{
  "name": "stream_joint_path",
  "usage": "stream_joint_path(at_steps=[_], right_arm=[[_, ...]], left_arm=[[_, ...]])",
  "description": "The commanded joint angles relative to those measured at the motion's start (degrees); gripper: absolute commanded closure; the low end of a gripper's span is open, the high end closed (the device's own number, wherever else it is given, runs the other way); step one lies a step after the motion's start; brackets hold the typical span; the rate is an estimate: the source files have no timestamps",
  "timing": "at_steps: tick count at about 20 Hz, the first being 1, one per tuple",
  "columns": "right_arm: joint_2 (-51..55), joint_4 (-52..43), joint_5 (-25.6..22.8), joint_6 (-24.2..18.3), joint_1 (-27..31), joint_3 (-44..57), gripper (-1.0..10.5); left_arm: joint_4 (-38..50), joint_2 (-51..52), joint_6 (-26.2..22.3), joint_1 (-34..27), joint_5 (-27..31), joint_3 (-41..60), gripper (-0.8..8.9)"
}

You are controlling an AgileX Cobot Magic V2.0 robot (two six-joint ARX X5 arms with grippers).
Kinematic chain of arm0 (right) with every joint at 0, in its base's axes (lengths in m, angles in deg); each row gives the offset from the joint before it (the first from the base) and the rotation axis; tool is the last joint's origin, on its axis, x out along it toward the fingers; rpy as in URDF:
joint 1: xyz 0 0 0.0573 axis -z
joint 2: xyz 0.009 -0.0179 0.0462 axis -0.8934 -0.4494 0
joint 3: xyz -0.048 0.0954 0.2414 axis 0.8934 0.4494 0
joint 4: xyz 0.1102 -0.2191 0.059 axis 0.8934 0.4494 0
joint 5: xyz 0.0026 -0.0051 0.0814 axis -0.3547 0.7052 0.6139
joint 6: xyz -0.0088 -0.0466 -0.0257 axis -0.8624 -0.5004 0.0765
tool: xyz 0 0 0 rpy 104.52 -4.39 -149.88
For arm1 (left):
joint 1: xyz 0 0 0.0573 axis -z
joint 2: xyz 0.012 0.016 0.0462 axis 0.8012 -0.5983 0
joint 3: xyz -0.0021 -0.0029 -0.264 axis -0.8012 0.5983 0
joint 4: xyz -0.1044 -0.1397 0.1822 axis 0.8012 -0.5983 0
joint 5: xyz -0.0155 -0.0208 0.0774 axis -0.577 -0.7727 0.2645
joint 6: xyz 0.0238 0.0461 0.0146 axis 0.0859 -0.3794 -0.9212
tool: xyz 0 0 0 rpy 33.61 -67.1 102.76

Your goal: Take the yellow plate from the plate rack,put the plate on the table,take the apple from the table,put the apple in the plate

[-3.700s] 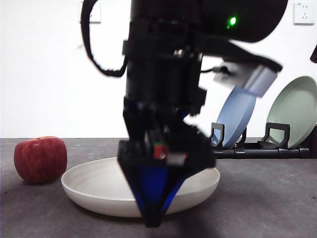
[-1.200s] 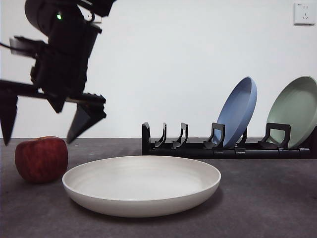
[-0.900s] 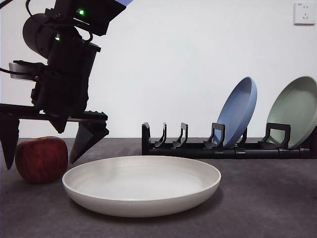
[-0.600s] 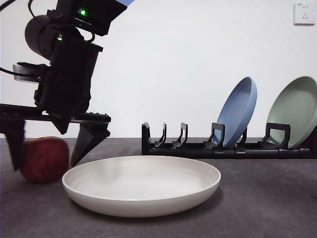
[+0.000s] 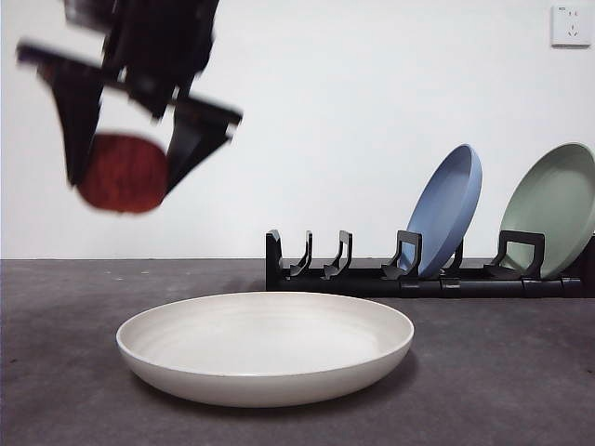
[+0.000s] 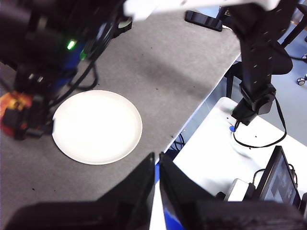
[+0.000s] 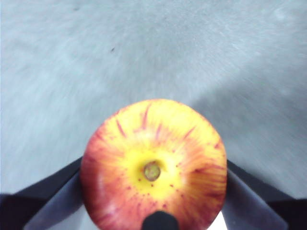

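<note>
— What takes up the most room?

— The table [image 5: 521,372], dark grey and mottled. On it lies the yellow plate [image 5: 265,348], cream, wide and shallow, flat on its base near the front. Behind the plate, well apart from it, stands the plate rack [image 5: 372,274], long, low and black. A blue plate [image 5: 451,209] leans in one slot and a pale green plate [image 5: 553,209] in another further along; the slots nearer the rack's other end hold nothing.

— And the arms?

— The right gripper [image 5: 125,153] hangs high above the table, off to one side of the yellow plate, blurred in the front view. Its jaws are clamped on the apple [image 5: 123,174], one on each flank. The right wrist view shows the apple [image 7: 153,165] stem up, yellow around the stem, red-streaked outward.

— The other one?

— The left gripper [image 6: 157,165] is high and off to the side, looking down on the yellow plate [image 6: 97,127]. Its jaws are together, holding nothing.
</note>
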Motion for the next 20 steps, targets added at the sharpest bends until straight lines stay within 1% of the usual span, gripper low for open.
stream_joint_path(at_steps=[1, 4, 5, 8, 10, 12, 16, 20], right_arm=[[1.62, 4.72, -2.60, -4.70, -0.15, 0.02, 9.6], [4.39, 11.56, -3.30, -6.23, -0.13, 0.04, 9.6], [5.29, 13.53, -3.30, -6.64, -0.13, 0.07, 9.6], [6.82, 16.33, -3.08, -7.50, -0.13, 0.70, 9.6], [8.37, 15.45, -3.06, -7.56, -0.15, 4.13, 9.6], [11.23, 11.78, -2.84, -7.48, -0.13, 11.34, 9.6], [17.79, -1.57, -2.64, -6.71, -0.11, 29.73, 9.6], [19.23, -14.23, -2.64, -5.79, 0.33, 43.52, 9.5]], left_arm=[[0.24, 0.07, -0.70, 0.13, 0.22, 0.07, 7.95], [0.24, 0.07, -0.66, 0.13, 0.50, 0.07, 7.95], [0.24, 0.04, -0.63, 0.13, 1.51, 0.07, 7.95], [0.24, 0.00, -0.04, 0.13, 3.91, 0.07, 7.95], [0.24, 0.00, 0.42, 0.13, 4.39, 0.07, 7.95], [0.24, 0.00, 0.39, 0.13, 4.57, 0.07, 7.95], [0.24, -0.11, 0.61, 0.13, 4.72, 0.07, 7.95], [0.24, -0.11, 1.86, 0.13, 4.70, 0.07, 7.95]])
